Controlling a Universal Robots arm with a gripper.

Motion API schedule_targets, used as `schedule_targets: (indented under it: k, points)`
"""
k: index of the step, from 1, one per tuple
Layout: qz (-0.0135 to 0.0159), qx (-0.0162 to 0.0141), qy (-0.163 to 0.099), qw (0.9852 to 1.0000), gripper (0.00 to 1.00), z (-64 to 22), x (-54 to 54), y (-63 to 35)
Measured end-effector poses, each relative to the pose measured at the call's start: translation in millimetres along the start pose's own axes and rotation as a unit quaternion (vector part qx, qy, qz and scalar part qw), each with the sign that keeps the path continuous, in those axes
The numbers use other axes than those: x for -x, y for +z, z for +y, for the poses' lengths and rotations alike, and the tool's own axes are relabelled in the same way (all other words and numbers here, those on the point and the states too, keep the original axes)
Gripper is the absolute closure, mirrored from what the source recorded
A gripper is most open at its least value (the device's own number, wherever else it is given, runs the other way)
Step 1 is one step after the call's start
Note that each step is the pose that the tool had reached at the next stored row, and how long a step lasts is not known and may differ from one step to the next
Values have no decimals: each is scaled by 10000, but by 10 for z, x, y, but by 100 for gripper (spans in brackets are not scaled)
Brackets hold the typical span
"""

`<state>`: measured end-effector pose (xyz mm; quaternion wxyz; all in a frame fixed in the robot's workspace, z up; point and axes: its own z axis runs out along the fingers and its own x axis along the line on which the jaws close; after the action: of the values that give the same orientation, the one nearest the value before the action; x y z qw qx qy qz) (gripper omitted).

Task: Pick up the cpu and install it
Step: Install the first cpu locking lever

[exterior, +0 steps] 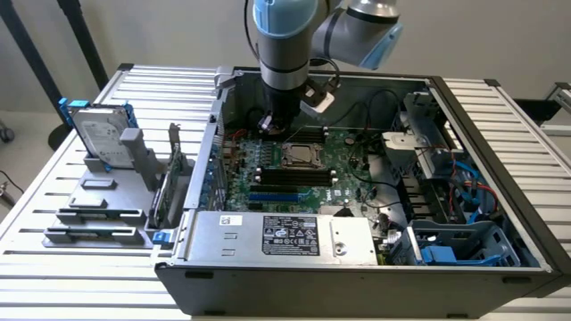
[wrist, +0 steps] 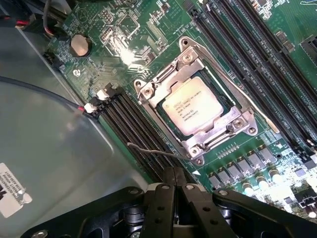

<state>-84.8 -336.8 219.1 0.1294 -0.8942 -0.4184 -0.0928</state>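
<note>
The cpu [wrist: 194, 106], a small square chip with a pale silver top and printed text, lies flat inside the metal socket frame [wrist: 241, 124] on the green motherboard [exterior: 344, 184]. In the exterior view the cpu [exterior: 296, 156] sits at the board's middle. My gripper [wrist: 174, 181] hovers above the board just beside the socket, apart from the chip, its two black fingers pressed together with nothing between them. In the exterior view my gripper [exterior: 270, 124] hangs inside the open computer case [exterior: 357, 281], behind the socket and a little toward the exterior view's left.
Black memory slots [exterior: 295, 177] flank the socket. A thin wire lever [wrist: 151, 150] lies beside the frame. The silver power supply [exterior: 277, 234] fills the case front, a drive cage [exterior: 455, 244] its right. Outside stand a hard drive with blue rails [exterior: 100, 137] and grey holder blocks [exterior: 96, 200].
</note>
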Motion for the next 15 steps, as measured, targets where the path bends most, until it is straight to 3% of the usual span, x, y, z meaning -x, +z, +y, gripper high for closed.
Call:
schedule_targets:
  k: [6,11,15]
  points:
    - [3,64,-19,10000,89,11,22,78]
    - [11,90,-28,10000,89,7,23,145]
    - [-8,112,-31,9999,89,-2,14,170]
